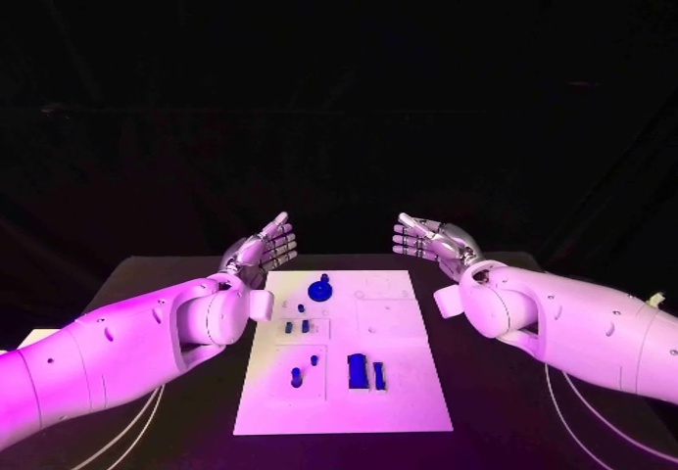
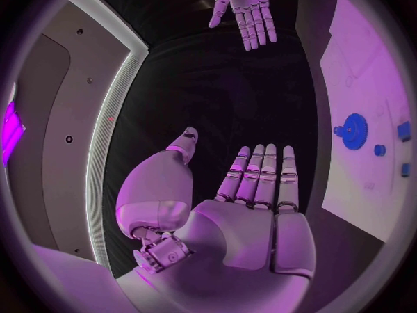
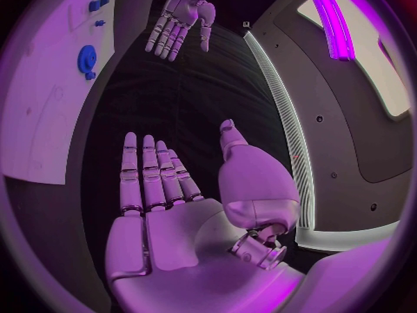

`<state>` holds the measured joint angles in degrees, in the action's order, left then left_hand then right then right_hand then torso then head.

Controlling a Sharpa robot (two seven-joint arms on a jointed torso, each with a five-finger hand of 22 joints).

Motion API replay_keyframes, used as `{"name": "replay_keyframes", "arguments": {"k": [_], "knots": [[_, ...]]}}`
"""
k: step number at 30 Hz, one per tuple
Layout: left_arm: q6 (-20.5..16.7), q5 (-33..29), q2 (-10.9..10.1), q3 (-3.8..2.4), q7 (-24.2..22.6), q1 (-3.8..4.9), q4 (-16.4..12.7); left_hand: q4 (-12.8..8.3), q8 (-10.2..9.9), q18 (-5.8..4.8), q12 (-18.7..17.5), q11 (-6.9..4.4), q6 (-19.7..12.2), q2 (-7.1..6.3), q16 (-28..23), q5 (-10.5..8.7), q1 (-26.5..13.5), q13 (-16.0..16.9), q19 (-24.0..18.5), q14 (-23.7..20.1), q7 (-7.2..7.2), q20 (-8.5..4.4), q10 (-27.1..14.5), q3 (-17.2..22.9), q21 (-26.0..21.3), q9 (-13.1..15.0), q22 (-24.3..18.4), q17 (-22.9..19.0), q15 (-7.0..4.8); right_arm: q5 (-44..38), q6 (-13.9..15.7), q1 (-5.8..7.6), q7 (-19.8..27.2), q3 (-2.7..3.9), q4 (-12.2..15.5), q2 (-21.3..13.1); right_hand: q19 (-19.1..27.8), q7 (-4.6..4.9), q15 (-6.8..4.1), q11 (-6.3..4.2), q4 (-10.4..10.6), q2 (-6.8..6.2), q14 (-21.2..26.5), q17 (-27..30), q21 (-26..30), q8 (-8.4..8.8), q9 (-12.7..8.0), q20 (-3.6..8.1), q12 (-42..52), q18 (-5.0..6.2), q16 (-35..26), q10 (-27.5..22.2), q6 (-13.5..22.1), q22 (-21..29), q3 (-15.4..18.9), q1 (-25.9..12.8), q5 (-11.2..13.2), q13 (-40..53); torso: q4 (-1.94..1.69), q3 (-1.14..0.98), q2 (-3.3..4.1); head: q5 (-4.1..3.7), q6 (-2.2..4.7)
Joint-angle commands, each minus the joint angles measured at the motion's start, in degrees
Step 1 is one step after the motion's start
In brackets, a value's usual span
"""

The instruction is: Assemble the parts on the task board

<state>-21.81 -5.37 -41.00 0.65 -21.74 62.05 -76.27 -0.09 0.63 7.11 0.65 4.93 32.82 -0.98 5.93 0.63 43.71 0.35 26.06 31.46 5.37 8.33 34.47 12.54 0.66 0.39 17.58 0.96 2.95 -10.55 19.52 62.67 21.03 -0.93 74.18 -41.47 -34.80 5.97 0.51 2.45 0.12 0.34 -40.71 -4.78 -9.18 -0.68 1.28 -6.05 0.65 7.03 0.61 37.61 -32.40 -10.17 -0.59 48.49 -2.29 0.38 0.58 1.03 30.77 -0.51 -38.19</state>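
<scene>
You have both hands raised above the far end of the black table (image 1: 169, 269), palms turned toward each other with nothing in them. Your left hand (image 1: 265, 248) stands just off the far left corner of the flat white rectangular task board (image 1: 403, 392); its fingers are stretched out straight and lie side by side, with the thumb held apart, as the left wrist view shows plainly. Your right hand (image 1: 428, 239) mirrors it near the far right corner, fingers extended and close together, the thumb set off to one side. Neither hand touches the board or any piece on it.

The board lies lengthwise in the middle of the table, between your 2 arms. The blue parts sit on both its halves. A round blue toothed gear (image 1: 320, 289) is at the far end, nearest your left hand; in the left wrist view you see it as a disc with a small knob beside it. Closer to you come a few small blue pegs (image 1: 296, 327), then a larger upright blue block (image 1: 359, 371) with a slim blue bar (image 1: 379, 374) just beside it, and 2 more little blue pieces (image 1: 297, 376) to their left.
</scene>
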Motion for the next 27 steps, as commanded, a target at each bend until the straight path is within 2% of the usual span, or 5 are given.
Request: {"name": "replay_keyframes", "arguments": {"k": [1, 2, 8, 10, 27], "knots": [[-10.05, 2.65, -0.96, -0.22, -4.13, -0.51, -3.91, 0.09, -0.63, -2.13, -0.65, -4.93, -10.45, 0.98, -5.93, -0.63, -13.93, -0.35, -8.30, -10.04, -5.37, -2.65, -10.98, -4.00, -0.66, -0.39, -5.60, -0.96, -2.95, 4.41, 9.98, -0.63, 4.05, 0.23, 4.03, -0.75, 11.25, -1.93, -0.51, -2.45, -0.12, -0.34, 13.16, 4.78, 2.97, 0.68, -1.28, 1.96, -0.65, -2.11, -0.61, -12.17, 10.48, 3.29, 0.59, -15.69, 2.29, -0.38, -0.41, -0.72, 0.29, 0.32, 2.43], [-11.80, 3.04, -1.35, -0.28, -4.69, -0.71, -5.30, 0.09, -0.63, -2.39, -0.65, -4.93, -11.39, 0.98, -5.93, -0.63, -15.16, -0.35, -9.05, -10.92, -5.37, -2.87, -11.96, -4.34, -0.66, -0.39, -6.10, -0.96, -2.95, 5.20, 11.86, -0.88, 4.66, 0.32, 5.53, -1.07, 12.16, -5.97, -0.51, -2.45, -0.12, -0.34, 14.22, 4.78, 3.20, 0.68, -1.28, 6.05, -0.65, -2.10, -0.61, -13.13, 11.33, 3.56, 0.59, -16.94, 2.29, -0.38, -0.45, -0.81, 0.33, 0.37, 2.82], [-19.43, 4.73, -3.05, -0.55, -7.13, -1.57, -11.39, 0.09, -0.63, -7.11, -0.65, -4.93, -16.12, 0.98, -5.93, -0.63, -21.45, -0.35, -12.82, -15.45, -5.37, -4.07, -16.93, -6.15, -0.66, -0.39, -8.63, -0.96, -2.95, 8.83, 20.49, -1.98, 7.44, 0.73, 12.47, -2.53, 16.99, -5.97, -0.51, -2.45, -0.12, -0.34, 19.87, 4.78, 4.48, 0.68, -1.28, 6.05, -0.65, -2.72, -0.61, -18.41, 15.78, 4.96, 0.59, -23.67, 2.29, -0.38, -0.58, -1.03, 0.41, 0.51, 3.82], [-20.53, 4.98, -3.29, -0.59, -7.48, -1.69, -12.27, 0.09, -0.63, -7.11, -0.65, -4.93, -17.28, 0.98, -5.93, -0.63, -23.00, -0.35, -13.71, -16.56, -5.37, -8.33, -18.15, -6.58, -0.66, -0.39, -9.25, -0.96, -2.95, 9.39, 21.84, -2.16, 7.88, 0.79, 13.56, -2.76, 18.30, -5.97, -0.51, -2.45, -0.12, -0.34, 21.40, 4.78, 4.82, 0.68, -1.28, 6.05, -0.65, -7.03, -0.61, -19.78, 17.00, 5.34, 0.59, -25.47, 2.29, -0.38, -0.58, -1.03, 0.41, 0.51, 3.82], [-22.31, 5.37, -3.69, -0.65, -8.05, -1.89, -13.69, 0.09, -0.63, -7.11, -0.65, -4.93, -25.11, 0.98, -5.93, -0.63, -33.42, -0.35, -19.84, -24.07, -5.37, -8.33, -26.36, -12.54, -0.66, -0.39, -13.44, -0.96, -2.95, 10.55, 24.60, -2.51, 8.77, 0.93, 15.77, -3.22, 26.43, -5.97, -0.51, -2.45, -0.12, -0.34, 30.94, 4.78, 9.18, 0.68, -1.28, 6.05, -0.65, -7.03, -0.61, -28.63, 24.63, 10.17, 0.59, -36.84, 2.29, -0.38, -0.58, -1.03, 0.41, 0.51, 3.82]]}}
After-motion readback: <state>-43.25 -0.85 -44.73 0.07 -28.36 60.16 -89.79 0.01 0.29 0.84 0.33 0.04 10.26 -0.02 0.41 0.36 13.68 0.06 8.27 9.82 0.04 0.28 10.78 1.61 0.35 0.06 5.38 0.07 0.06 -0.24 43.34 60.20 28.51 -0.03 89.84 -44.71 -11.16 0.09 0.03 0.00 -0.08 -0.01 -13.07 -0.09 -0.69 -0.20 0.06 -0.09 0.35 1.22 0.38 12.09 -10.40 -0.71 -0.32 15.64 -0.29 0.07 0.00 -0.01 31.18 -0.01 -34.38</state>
